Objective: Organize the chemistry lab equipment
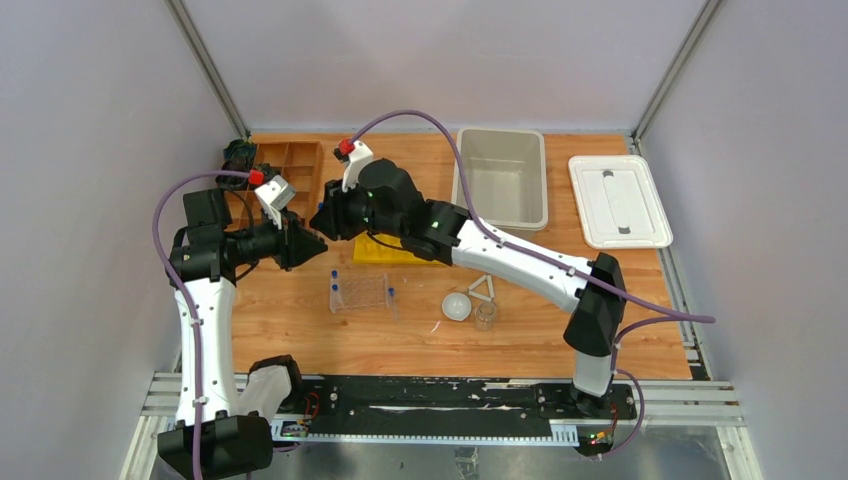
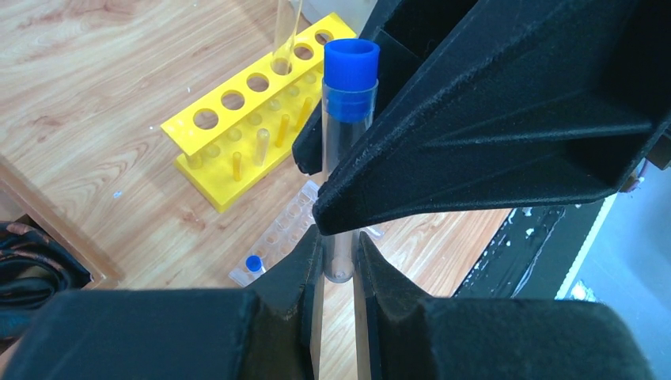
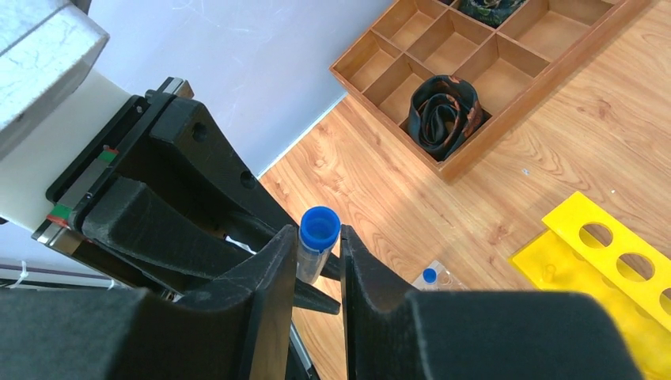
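Table: wood; pale grain is showing under a faint sheen.
Tray: brown wood, is looking matt.
Tube: clear and smooth, is wearing a blue plastic cap.
Yellow rack: plastic, is shining glossily.
Left gripper and right gripper: black plastic, are looking matt and grainy.
Bin and lid: plastic, are looking smooth and dull.

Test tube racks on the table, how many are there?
2. A yellow rack lies mid-table, partly under the right arm; a clear plastic rack sits just below it in the top view. The arms may hide others.
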Controlling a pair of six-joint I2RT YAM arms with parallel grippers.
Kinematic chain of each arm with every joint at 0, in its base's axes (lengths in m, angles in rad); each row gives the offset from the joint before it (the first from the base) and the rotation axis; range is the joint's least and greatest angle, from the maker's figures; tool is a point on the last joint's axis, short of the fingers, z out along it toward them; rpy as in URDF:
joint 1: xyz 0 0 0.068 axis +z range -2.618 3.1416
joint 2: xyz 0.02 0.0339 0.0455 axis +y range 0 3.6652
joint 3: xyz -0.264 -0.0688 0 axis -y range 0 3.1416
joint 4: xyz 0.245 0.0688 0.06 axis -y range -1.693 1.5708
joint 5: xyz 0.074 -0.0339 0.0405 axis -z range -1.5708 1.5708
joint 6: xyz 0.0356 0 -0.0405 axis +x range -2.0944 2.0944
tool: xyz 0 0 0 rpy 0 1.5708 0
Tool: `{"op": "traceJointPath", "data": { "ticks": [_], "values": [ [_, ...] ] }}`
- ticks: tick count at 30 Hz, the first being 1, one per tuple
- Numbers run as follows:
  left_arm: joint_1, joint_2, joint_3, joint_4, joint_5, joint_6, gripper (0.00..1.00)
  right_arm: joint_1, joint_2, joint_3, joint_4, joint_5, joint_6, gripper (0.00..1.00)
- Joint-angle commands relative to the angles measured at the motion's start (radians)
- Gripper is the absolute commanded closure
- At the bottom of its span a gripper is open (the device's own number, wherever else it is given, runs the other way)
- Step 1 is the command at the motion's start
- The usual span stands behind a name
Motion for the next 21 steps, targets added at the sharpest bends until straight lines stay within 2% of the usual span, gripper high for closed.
{"op": "traceJointPath", "data": {
  "ticks": [1,6,10,12,15,16,17,19,21],
  "values": [
    [-0.006,-0.015,-0.012,-0.001,0.011,0.021,1.0,-0.04,0.019,0.056,-0.006,0.028,-0.028,0.7],
    [-0.005,-0.011,-0.009,-0.001,0.009,0.02,1.0,-0.042,0.034,0.078,-0.009,0.022,-0.031,0.66],
    [-0.005,-0.011,-0.009,-0.001,0.002,0.018,1.0,-0.043,0.041,0.079,-0.01,0.013,-0.024,0.7],
    [-0.006,-0.009,-0.009,-0.001,-0.003,0.017,1.0,-0.043,0.042,0.079,-0.01,0.015,-0.027,0.79],
    [-0.005,-0.003,-0.006,-0.001,-0.006,0.012,1.0,-0.044,0.037,0.07,-0.002,0.029,-0.046,0.99],
    [-0.005,-0.001,-0.005,-0.001,-0.011,0.008,0.95,-0.044,0.032,0.065,-0.002,0.039,-0.057,1.0],
    [-0.005,0.003,0.0,-0.002,-0.018,0.006,0.86,-0.044,0.025,0.057,0.0,0.047,-0.071,1.0],
    [-0.005,0.014,0.01,-0.002,-0.03,-0.007,0.62,-0.046,0.012,0.035,0.005,0.059,-0.091,1.0],
    [-0.005,0.025,0.018,-0.002,-0.039,-0.018,0.31,-0.05,-0.006,0.007,0.011,0.06,-0.109,1.0]
  ]
}}
